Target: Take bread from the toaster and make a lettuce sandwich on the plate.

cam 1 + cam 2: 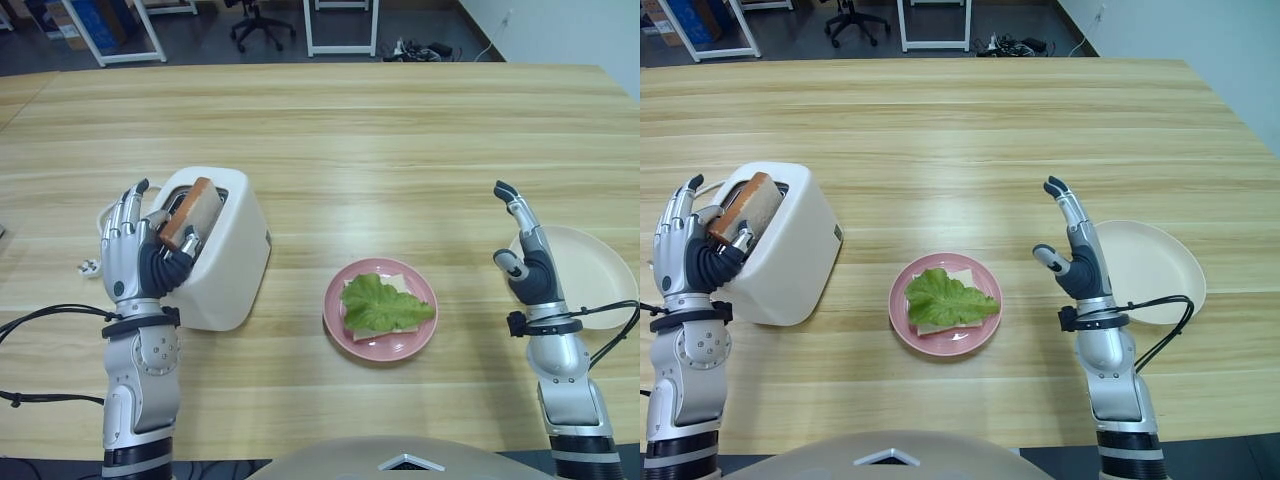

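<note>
A white toaster (235, 260) stands at the left of the wooden table. A brown-crusted bread slice (190, 212) sticks up out of its slot, tilted. My left hand (135, 245) is at the toaster's left side, thumb and a finger closed on that slice, the other fingers pointing up. In the middle sits a pink plate (385, 353) with a bread slice (397, 275) on it and a green lettuce leaf (385, 303) on top. My right hand (525, 250) stands upright and open to the right of the plate, holding nothing.
A cream plate (590, 280) lies at the right, just behind my right hand. A small white plug (90, 267) rests left of the toaster. Cables (40, 320) trail off both wrists. The table's far half is bare wood.
</note>
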{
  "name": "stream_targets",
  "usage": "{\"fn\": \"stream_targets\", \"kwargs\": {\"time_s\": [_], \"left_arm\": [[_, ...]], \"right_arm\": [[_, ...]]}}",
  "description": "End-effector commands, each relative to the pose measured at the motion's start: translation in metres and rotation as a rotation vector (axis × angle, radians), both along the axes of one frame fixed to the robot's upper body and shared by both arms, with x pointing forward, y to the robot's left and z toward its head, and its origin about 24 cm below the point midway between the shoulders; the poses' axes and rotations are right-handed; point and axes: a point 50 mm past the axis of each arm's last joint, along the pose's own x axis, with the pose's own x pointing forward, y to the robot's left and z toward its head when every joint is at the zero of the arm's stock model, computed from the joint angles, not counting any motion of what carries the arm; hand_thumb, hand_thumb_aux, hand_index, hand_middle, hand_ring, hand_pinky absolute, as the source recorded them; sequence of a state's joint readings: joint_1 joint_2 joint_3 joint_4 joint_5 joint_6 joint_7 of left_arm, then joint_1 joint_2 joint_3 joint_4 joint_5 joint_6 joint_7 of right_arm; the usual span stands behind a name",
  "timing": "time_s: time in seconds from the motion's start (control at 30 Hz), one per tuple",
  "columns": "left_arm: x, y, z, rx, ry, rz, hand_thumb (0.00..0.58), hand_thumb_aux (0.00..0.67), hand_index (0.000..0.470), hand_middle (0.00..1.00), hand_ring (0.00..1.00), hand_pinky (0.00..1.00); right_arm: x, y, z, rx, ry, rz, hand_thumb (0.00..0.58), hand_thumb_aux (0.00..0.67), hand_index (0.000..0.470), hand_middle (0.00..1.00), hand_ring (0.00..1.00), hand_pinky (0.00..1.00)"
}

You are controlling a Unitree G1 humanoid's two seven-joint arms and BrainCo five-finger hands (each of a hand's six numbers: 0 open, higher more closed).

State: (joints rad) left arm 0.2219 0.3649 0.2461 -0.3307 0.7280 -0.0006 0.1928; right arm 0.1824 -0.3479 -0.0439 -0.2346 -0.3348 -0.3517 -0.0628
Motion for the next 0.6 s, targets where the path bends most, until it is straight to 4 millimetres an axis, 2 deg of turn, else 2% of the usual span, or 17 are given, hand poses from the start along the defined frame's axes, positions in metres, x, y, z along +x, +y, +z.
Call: {"fn": "stream_targets", "kwargs": {"time_s": [0.03, 0.1, 0.27, 0.43, 0.53, 0.6], "left_arm": [[-0.001, -0.011, 0.007, -0.028, -0.108, -0.064, 0.580, 0.670, 0.470, 1.00, 1.00, 1.00], [-0.003, -0.015, 0.017, -0.022, -0.200, -0.082, 0.580, 0.670, 0.470, 1.00, 1.00, 1.00], [-0.013, -0.018, 0.058, 0.012, -0.496, -0.077, 0.580, 0.670, 0.470, 1.00, 1.00, 1.00], [-0.021, -0.022, 0.091, 0.050, -0.701, -0.123, 0.580, 0.670, 0.470, 1.00, 1.00, 1.00], [-0.025, -0.039, 0.104, -0.063, -0.756, -0.240, 0.580, 0.670, 0.470, 1.00, 1.00, 1.00], [-0.024, -0.054, 0.109, -0.182, -0.679, -0.378, 0.580, 0.670, 0.470, 1.00, 1.00, 1.00]], "right_arm": [[0.001, -0.001, -0.001, -0.013, 0.004, -0.007, 0.000, 0.000, 0.000, 0.00, 0.00, 0.00], [0.001, -0.001, -0.002, -0.016, 0.005, -0.009, 0.000, 0.000, 0.000, 0.00, 0.00, 0.00], [0.001, -0.001, -0.004, -0.017, 0.010, -0.010, 0.000, 0.000, 0.000, 0.00, 0.00, 0.00], [0.000, -0.004, -0.003, -0.013, 0.013, -0.017, 0.000, 0.000, 0.000, 0.00, 0.00, 0.00], [0.000, -0.007, -0.003, 0.002, 0.013, -0.035, 0.000, 0.000, 0.000, 0.00, 0.00, 0.00], [0.000, -0.010, -0.003, 0.011, 0.014, -0.043, 0.000, 0.000, 0.000, 0.00, 0.00, 0.00]]}}
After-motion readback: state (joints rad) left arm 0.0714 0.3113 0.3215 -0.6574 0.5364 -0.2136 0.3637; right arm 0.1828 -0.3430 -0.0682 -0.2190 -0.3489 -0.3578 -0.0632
